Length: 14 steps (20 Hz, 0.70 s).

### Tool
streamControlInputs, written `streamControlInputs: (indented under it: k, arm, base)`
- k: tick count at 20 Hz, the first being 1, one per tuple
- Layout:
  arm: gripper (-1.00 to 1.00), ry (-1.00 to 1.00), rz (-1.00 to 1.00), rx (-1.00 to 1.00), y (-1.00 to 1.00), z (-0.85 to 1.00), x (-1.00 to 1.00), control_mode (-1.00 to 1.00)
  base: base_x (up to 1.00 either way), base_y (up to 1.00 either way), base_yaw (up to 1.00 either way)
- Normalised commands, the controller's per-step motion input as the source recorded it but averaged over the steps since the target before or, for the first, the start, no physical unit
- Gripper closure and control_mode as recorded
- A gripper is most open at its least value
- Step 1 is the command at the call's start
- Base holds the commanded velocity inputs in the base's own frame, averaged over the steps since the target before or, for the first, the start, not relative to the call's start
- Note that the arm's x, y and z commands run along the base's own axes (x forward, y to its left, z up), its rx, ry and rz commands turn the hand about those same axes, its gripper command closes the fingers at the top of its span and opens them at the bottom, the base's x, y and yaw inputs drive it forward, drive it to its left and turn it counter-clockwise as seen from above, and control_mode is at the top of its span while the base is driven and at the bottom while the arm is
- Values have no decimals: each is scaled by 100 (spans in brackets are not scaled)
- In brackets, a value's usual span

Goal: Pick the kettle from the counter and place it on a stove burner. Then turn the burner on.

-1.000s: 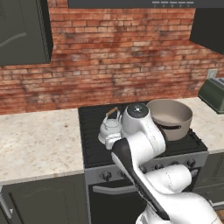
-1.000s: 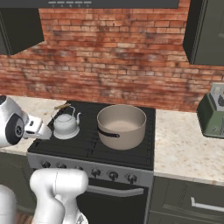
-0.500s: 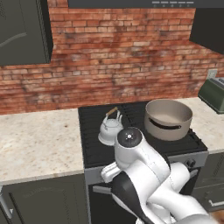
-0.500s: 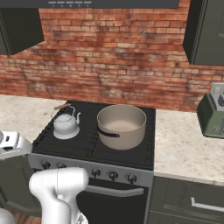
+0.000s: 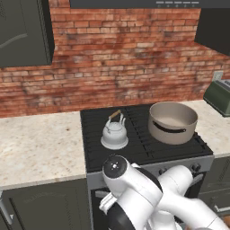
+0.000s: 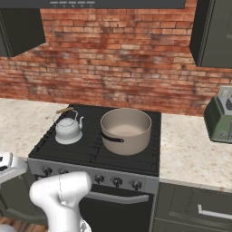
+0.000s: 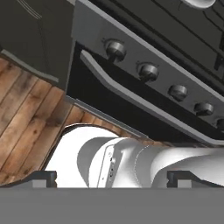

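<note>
While kettle (image 5: 114,133) sits on stove burner (image 5: 104,146), hand view shows knobs (image 7: 148,70); tool (image 7: 112,177) spread apart.

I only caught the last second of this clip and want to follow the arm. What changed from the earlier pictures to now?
The arm swung down and away from the cooktop: a second ago its wrist stood beside the kettle, now it hangs low before the oven front, and the gripper, jaws open and empty, faces the row of knobs. Nothing was gripped or released. The kettle stayed on its stove burner, the beige pot beside it.
</note>
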Motion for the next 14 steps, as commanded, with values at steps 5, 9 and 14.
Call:
streamControlInputs:
  k: [5, 9, 14]
  arm:
    - [-100, -2, 0, 0, -1, 0, -1, -100]
    - [-100, -29, 0, 0, -37, 9, -3, -100]
    - [-100, -60, 0, 1, -54, 30, -35, -100]
  base:
    - [0, 0, 0]
    - [0, 0, 0]
    - [0, 0, 0]
